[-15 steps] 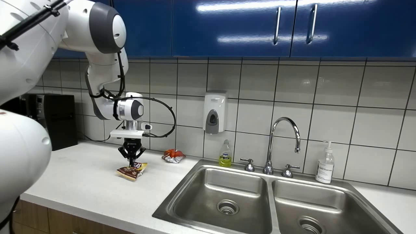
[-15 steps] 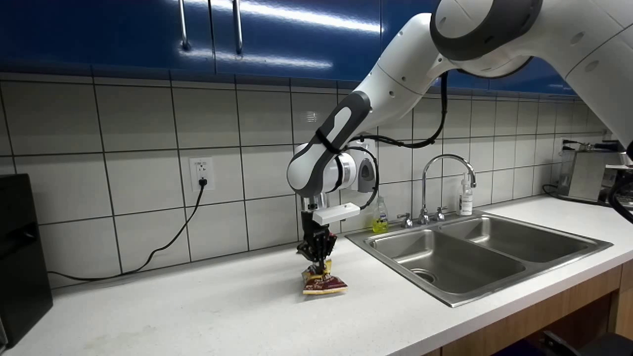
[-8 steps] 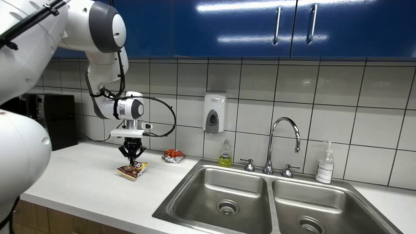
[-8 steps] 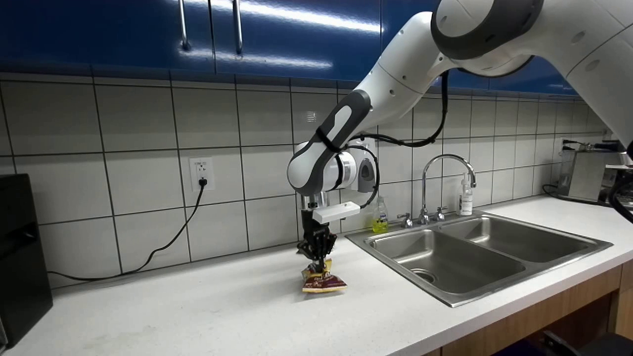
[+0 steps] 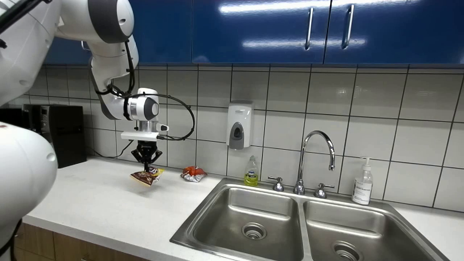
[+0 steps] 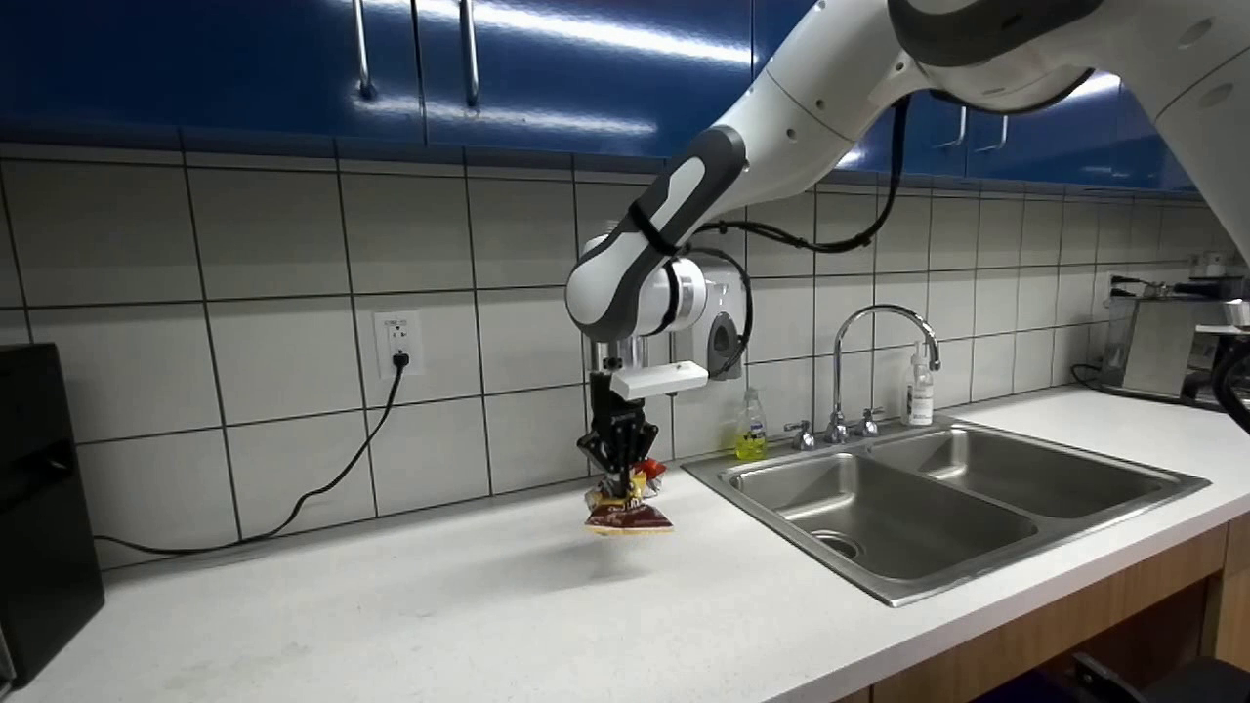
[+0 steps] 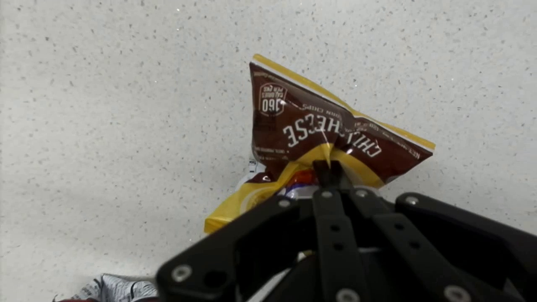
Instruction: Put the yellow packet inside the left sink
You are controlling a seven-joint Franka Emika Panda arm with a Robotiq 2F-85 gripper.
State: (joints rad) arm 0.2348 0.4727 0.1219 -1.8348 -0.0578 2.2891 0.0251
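The yellow packet [image 5: 144, 177] is a brown and yellow crinkled snack bag with a red and white logo. My gripper [image 5: 146, 169] points down and is shut on its pinched middle, holding it above the counter with a shadow below. The packet [image 6: 628, 517] and gripper [image 6: 622, 488] also show in an exterior view. In the wrist view, the packet [image 7: 289, 126] bunches between the fingertips [image 7: 328, 167], and its lower part is hidden behind the fingers. The left sink [image 5: 224, 232] is a steel basin with a round drain, right of the gripper; it also shows in an exterior view [image 6: 908, 532].
A crumpled red and silver packet [image 5: 193, 173] lies between gripper and sink, near the wall. A dish soap bottle [image 5: 251, 174], a tall curved faucet [image 5: 301, 163] and a pump bottle [image 5: 362, 188] stand behind the basins. The right basin [image 5: 377, 235] adjoins. A black appliance [image 5: 67, 134] stands far left.
My gripper has risen with the packet in it, lifting it off the counter. The arm has moved up. The red packet and the sink are unchanged.
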